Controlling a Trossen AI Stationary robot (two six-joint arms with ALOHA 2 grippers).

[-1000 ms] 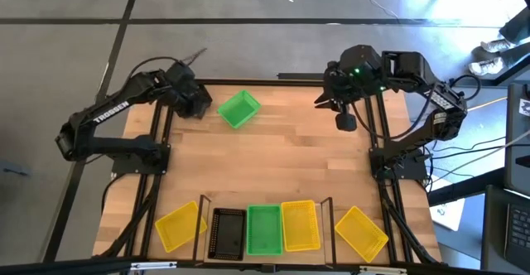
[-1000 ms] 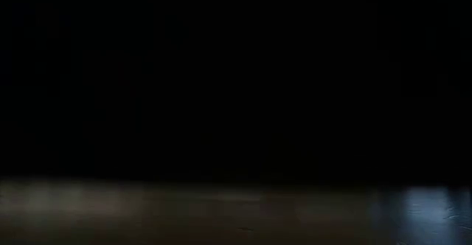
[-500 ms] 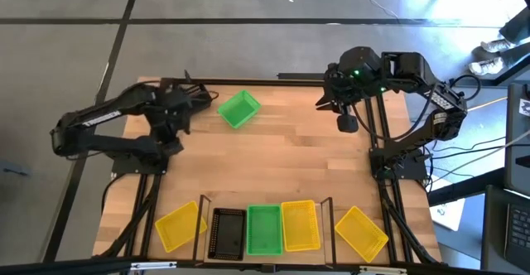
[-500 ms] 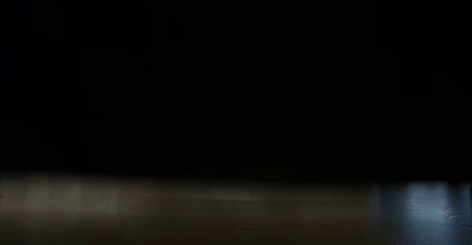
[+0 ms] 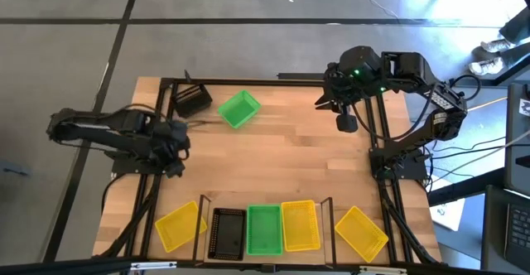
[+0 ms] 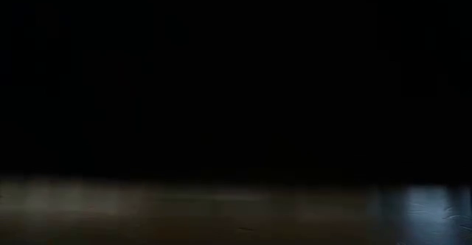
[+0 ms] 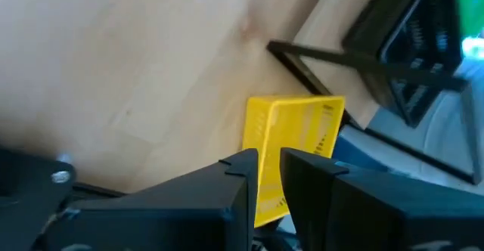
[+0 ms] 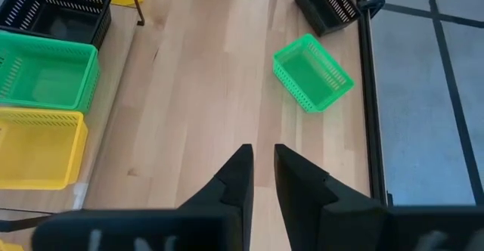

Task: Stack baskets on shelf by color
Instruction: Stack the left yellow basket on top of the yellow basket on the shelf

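On the shelf (image 5: pixel 205 217) at the near edge sit a black basket (image 5: pixel 228 231), a green one (image 5: pixel 264 229) and a yellow one (image 5: pixel 300 225). One yellow basket (image 5: pixel 180 225) lies on the table left of the shelf and another (image 5: pixel 360 232) right of it. A loose green basket (image 5: pixel 238 108) and a black basket (image 5: pixel 192 103) stand near the far edge. My left gripper (image 5: pixel 175 147) hangs slightly open over the table's left side, looking toward the left yellow basket (image 7: pixel 295 137). My right gripper (image 5: pixel 325 103) waits slightly open at the far right, high above the wood (image 8: pixel 261 175).
Black frame bars run along the table's left and right edges (image 5: pixel 383 184). The shelf's thin black posts (image 7: pixel 318 54) stand beside the yellow basket. Bare wood lies between the far baskets and the shelf (image 5: pixel 273 159). The low view is dark.
My left arm has drawn back from the far left corner toward the table's left side and near edge, swinging round. The black basket it stood over now shows by itself at that corner. The green basket and my right arm have kept still.
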